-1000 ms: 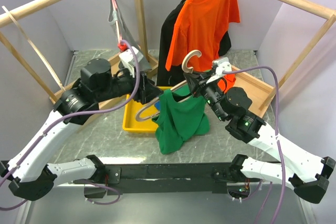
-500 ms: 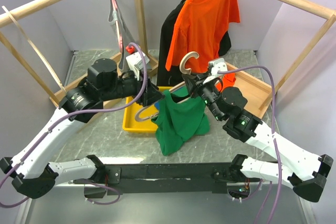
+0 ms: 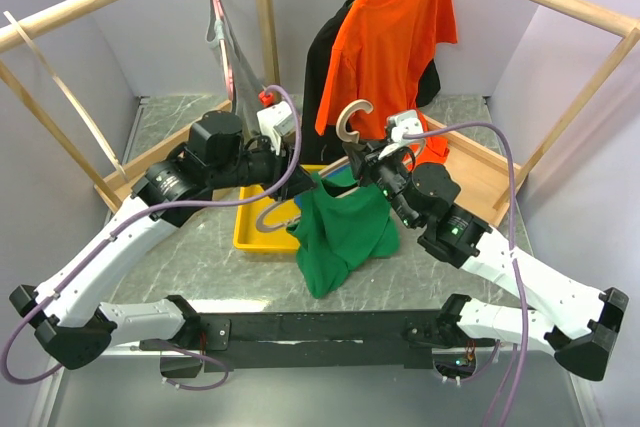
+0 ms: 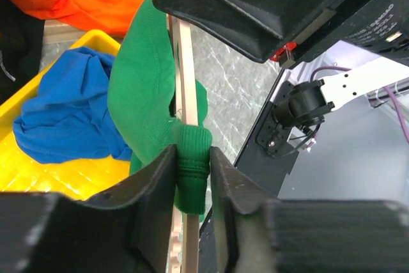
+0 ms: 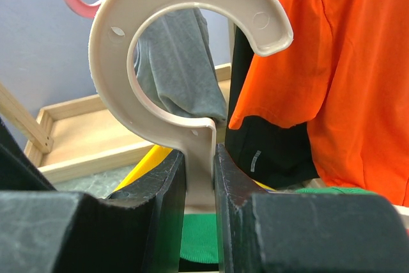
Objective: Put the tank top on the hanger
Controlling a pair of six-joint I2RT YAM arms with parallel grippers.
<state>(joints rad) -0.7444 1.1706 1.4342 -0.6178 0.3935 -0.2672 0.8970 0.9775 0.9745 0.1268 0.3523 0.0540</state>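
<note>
Half on at best, by the look of it: see the tank top (image 3: 345, 242) hanging bunched under the hanger (image 5: 110, 43), clear of the counter, one strap folded over the hanger's left end. Note the left hand (image 4: 192, 174) pinched shut on that strap fold, seemingly with the hanger's wooden arm wrapped inside. Note the right hand (image 5: 199, 177) clamped on the hanger's neck, just under the hook.

Hold the neck firm and level. Probably best to slide the strap inward along the hanger's arm toward its neck, slowly, without letting fabric slip back off the end. Avoid tugging downward, which could tilt the hanger.

Mind the yellow tray (image 3: 250, 232) with the blue garment (image 4: 64, 119) below the hanger's left end, and the orange T-shirt (image 3: 390, 37) just behind the hanger's hook: could snag if swung back.
</note>
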